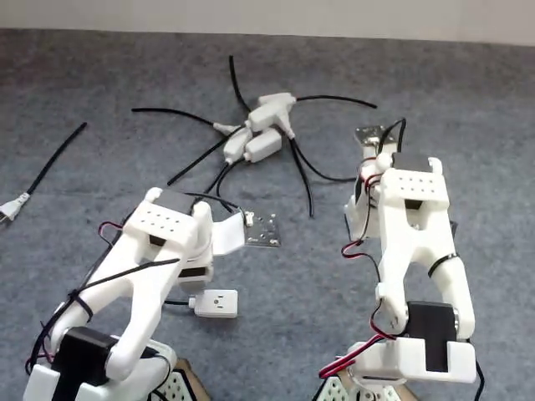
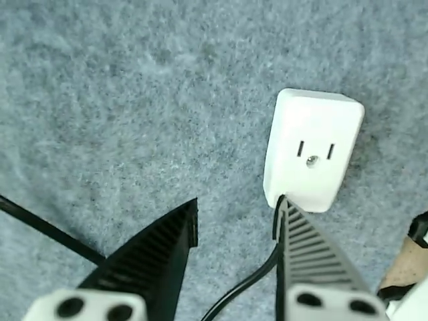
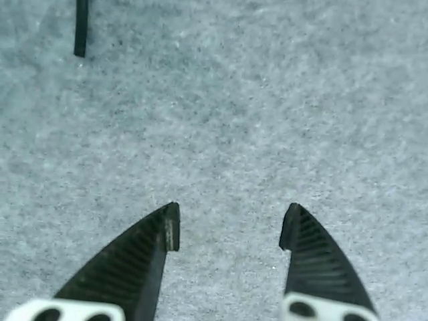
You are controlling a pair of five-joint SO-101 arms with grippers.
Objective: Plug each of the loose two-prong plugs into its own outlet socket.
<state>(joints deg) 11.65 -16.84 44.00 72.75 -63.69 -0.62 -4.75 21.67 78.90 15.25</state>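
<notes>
- Presently, left gripper (image 2: 237, 217) gapes beside the empty socket (image 2: 313, 150), near left; right gripper (image 3: 231, 227) spread over bare carpet (image 3: 267, 100).
- Well apart, the loose plug (image 1: 10, 209) lies at the left edge; I'd grasp its body, prongs square to slots.

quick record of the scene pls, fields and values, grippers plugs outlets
surface: grey carpet
left gripper: open, empty, one finger close by the cord end of a white outlet
white outlet: lying face up, slots empty, black cord at one end
right gripper: open, empty, over bare carpet
bunch of plugs and outlets: white, black cords spreading out, far middle of the carpet
stray plug: on a black cord, at the high view's left edge
</notes>
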